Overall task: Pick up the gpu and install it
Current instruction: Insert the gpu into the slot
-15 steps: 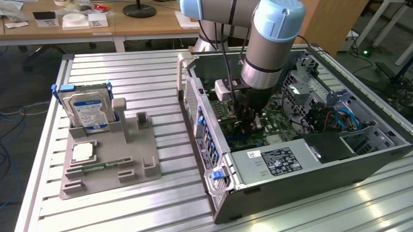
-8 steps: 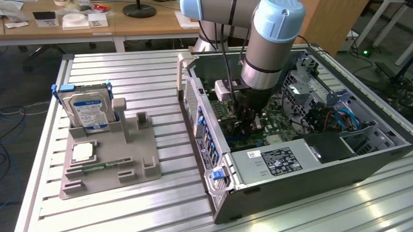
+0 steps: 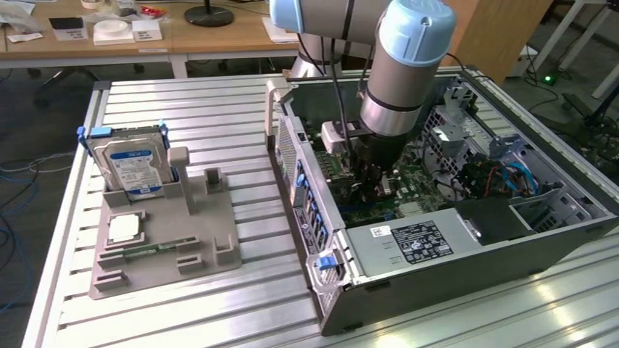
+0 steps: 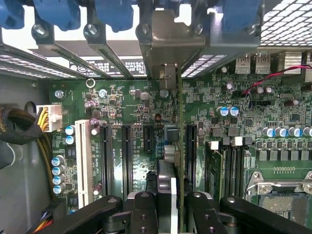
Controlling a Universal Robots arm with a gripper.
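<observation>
The arm reaches down into the open computer case [image 3: 541, 239], which lies on its side on the slatted metal table [image 3: 193, 116]. In the wrist view the gripper [image 4: 173, 204] is closed on the gpu [image 4: 179, 146], holding the card edge-on and upright over the motherboard [image 4: 243, 126]. The card's silver bracket [image 4: 168, 44] sits up against the rear slot openings of the case, between the blue slot clips [image 4: 114, 12]. The card's lower edge stands among the long black expansion slots [image 4: 126, 156]; whether it is fully seated cannot be told.

In the exterior view, at about nine o'clock from the case, a grey holder tray [image 3: 164, 239] rests on the table. A hard drive [image 3: 130, 167] with a blue-white label stands upright at its far end, and a small memory stick [image 3: 145, 250] stands on its long edge in the tray.
</observation>
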